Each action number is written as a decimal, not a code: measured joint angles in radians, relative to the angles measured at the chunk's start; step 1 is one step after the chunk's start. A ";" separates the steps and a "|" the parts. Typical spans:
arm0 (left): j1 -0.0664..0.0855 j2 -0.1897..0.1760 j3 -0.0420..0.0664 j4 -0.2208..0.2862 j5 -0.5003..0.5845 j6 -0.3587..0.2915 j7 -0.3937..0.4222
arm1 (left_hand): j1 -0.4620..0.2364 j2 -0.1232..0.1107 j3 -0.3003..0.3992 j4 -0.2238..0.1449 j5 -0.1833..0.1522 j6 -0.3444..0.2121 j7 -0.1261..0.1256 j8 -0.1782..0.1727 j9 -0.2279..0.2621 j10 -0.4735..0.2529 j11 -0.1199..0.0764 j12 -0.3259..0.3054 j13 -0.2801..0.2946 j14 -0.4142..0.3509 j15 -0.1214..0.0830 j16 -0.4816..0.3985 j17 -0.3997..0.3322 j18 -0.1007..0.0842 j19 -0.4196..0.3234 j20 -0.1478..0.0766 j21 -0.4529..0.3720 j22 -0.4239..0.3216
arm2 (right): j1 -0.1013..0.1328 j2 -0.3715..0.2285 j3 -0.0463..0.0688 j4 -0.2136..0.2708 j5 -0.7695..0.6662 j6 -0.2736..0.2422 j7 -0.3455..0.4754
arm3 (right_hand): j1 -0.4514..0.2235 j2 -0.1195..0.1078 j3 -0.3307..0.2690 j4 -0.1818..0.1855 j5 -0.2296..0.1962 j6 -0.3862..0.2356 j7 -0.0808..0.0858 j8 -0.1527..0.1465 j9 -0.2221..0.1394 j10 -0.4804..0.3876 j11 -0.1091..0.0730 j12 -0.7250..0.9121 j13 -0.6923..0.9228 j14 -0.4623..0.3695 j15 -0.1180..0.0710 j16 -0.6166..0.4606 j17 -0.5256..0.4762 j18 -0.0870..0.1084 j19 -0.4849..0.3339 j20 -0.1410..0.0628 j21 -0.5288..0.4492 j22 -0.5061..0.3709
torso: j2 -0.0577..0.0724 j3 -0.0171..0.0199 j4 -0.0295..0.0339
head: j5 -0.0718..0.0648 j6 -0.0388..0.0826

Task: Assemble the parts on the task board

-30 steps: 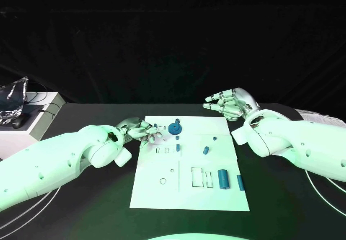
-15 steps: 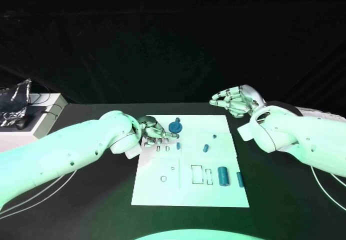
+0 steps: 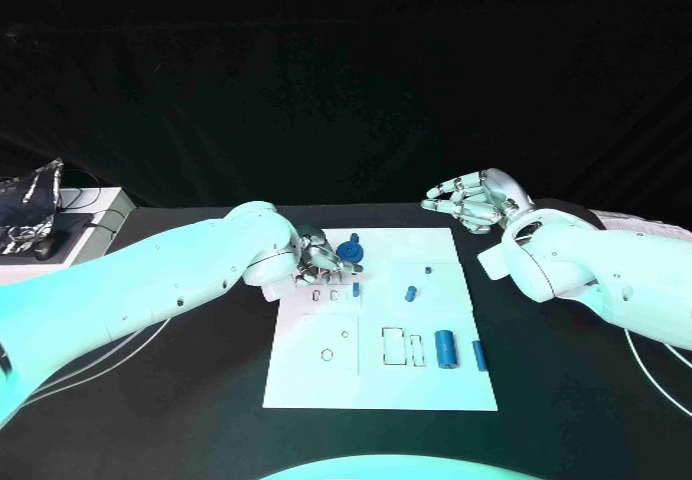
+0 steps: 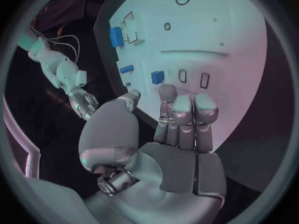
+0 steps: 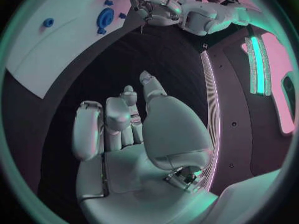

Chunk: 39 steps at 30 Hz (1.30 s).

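Fingers of the left hand (image 3: pixel 320 262) hang loosely curled over the far-left part of the task board (image 3: pixel 378 390), apart from each other and holding nothing; the left wrist view shows them bent and side by side, thumb out to one side, with nothing between them. From these fingertips the round blue gear (image 3: pixel 352 253) lies just beside, at about two o'clock, and a short blue peg (image 3: pixel 356 290) stands near at about five o'clock, its long axis running toward six. This hand is far nearer both pieces than the right one.

Off the board's far-right corner, at about one o'clock from the board's middle, the right hand (image 3: pixel 473 200) is raised with fingers curled in and nothing in them, well apart from every part.

Other blue pieces sit farther off: a small slanted peg (image 3: pixel 411 294) near the middle, a blue cylinder (image 3: pixel 447 350) and a slim blue bar (image 3: pixel 480 355) toward four o'clock, both lying lengthwise from twelve to six.

The left fingertips hover above the board. Which piece is being sought is my guess: likely the gear.
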 measured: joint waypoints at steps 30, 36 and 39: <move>0.025 0.104 -0.037 -0.111 0.003 0.134 -0.045 | 0.023 0.015 0.012 -0.011 0.000 0.019 0.009 -0.092 0.053 -0.010 0.009 0.000 0.017 -0.004 0.004 -0.004 0.001 0.000 0.003 0.003 -0.027 0.042 | -0.002 0.016 -0.001 -0.013 -0.012 0.013 -0.016 | 0.000 0.000 -0.003 0.003 0.000 -0.002 -0.002 -0.008 0.000 0.000 0.001 -0.004 0.001 0.000 0.000 0.000 0.000 0.000 0.000 0.000 -0.006 0.000 | 0.003 -0.0038 0.0013 | -0.010 -0.017; 0.025 0.108 -0.040 -0.121 0.003 0.150 -0.045 | 0.027 0.019 0.020 -0.020 0.000 0.019 0.009 -0.092 0.058 -0.010 0.009 0.000 0.018 -0.004 0.004 -0.004 0.001 0.000 0.007 0.007 -0.028 0.048 | -0.005 0.018 -0.001 -0.014 -0.013 0.014 -0.016 | 0.000 0.000 -0.003 0.003 0.000 -0.002 -0.002 -0.008 0.000 0.002 0.002 -0.003 0.001 0.000 0.000 0.000 0.000 0.000 0.000 0.000 -0.006 0.000 | 0.003 -0.0046 0.0010 | -0.011 -0.020; 0.025 0.112 -0.041 -0.124 0.004 0.157 -0.045 | 0.027 0.019 0.020 -0.020 0.000 0.019 0.009 -0.092 0.059 -0.010 0.009 0.000 0.018 -0.004 0.004 -0.004 0.001 0.000 0.007 0.007 -0.028 0.048 | -0.006 0.019 -0.001 -0.015 -0.013 0.014 -0.016 | 0.000 0.000 -0.003 0.003 0.000 -0.002 -0.002 -0.008 0.000 0.002 0.002 -0.003 0.001 0.000 0.000 0.000 0.000 0.000 0.000 0.000 -0.006 0.000 | 0.004 -0.0047 0.0007 | -0.012 -0.022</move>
